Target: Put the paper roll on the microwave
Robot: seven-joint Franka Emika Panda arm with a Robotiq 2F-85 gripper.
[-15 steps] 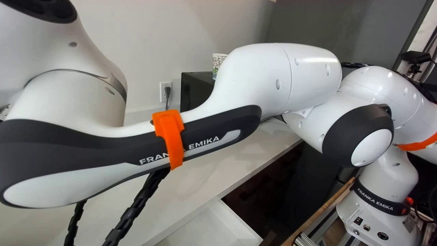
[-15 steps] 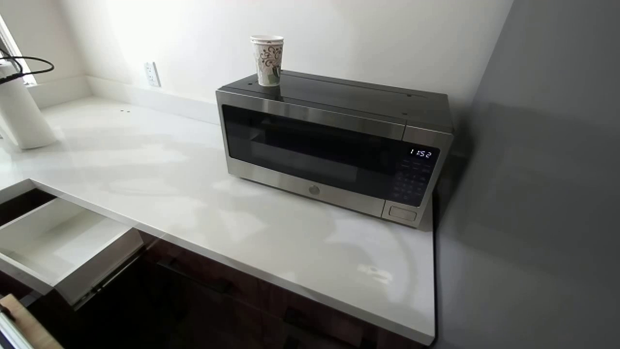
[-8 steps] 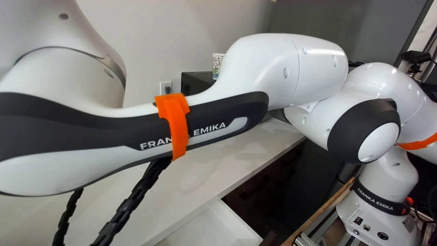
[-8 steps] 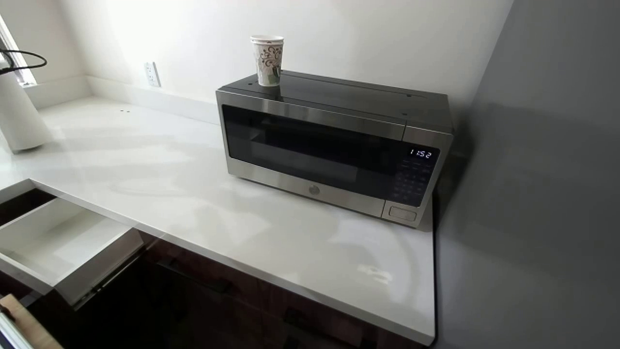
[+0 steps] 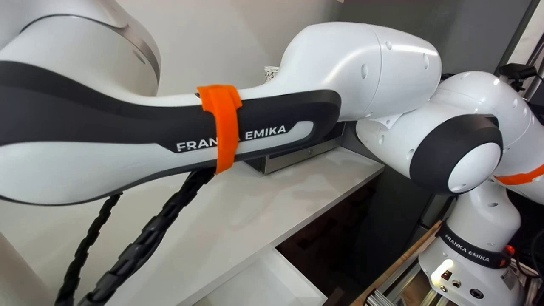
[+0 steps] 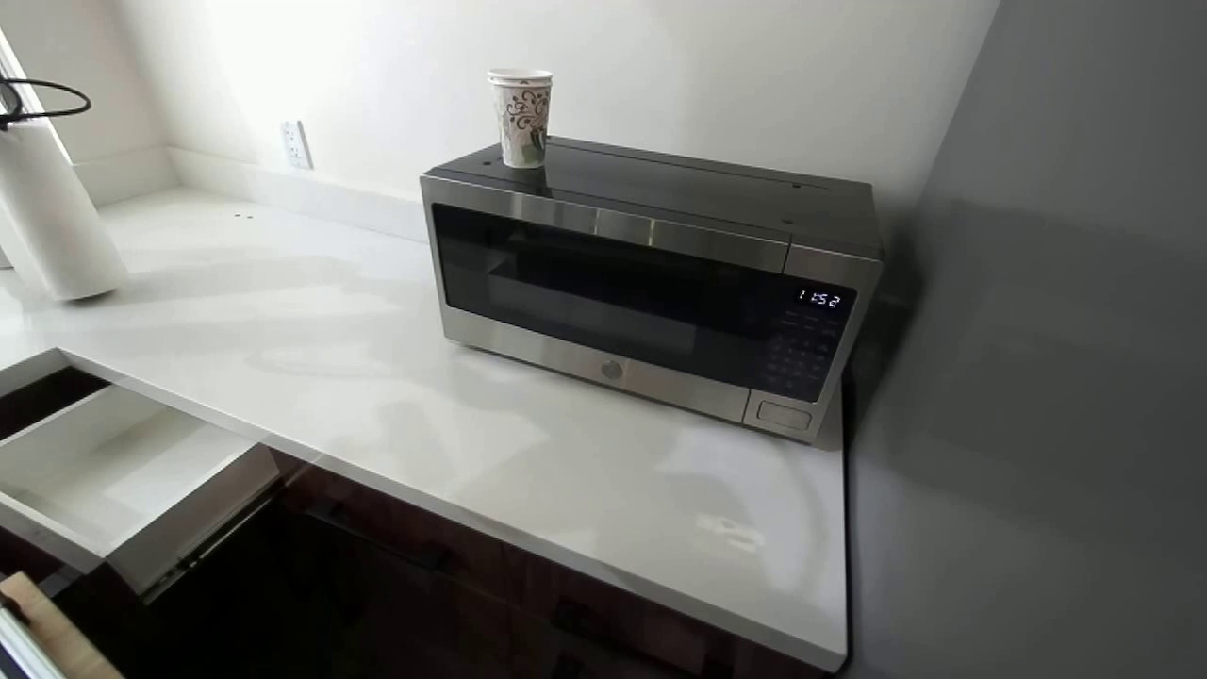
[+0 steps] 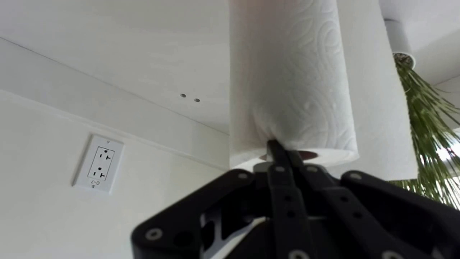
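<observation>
We see the long, glossy white, flat-topped bench (image 6: 377,377) running across both exterior views; over it, in an exterior view, the jointed white-and-dark-grey robot arm (image 5: 280,108) stretches from the right side to the upper left of the frame; the boxy steel-and-black microwave (image 6: 603,292), dark glass door to the front, stands on the bench right of centre in an exterior view; the white, box-shaped drawer (image 6: 123,453) juts out beneath the bench at the lower left; the white, cylindrical, embossed paper roll (image 6: 57,212) is at the left edge of the frame, well apart from the microwave and slanting, its top toward the upper left; whether its lower end touches the bench we cannot tell; in the wrist view we find the black, many-linked hand (image 7: 283,148) at the lower centre, jaws together and clamped on the rim of the roll's end, where the paper puckers around the tips; the round white paper cup (image 6: 524,121), printed with brown swirls, stands upright on the microwave near its left end; the white rectangular outlet (image 6: 296,144) sits at the upper left; the lit white digits (image 6: 818,299) at the microwave's right read 11:52.
</observation>
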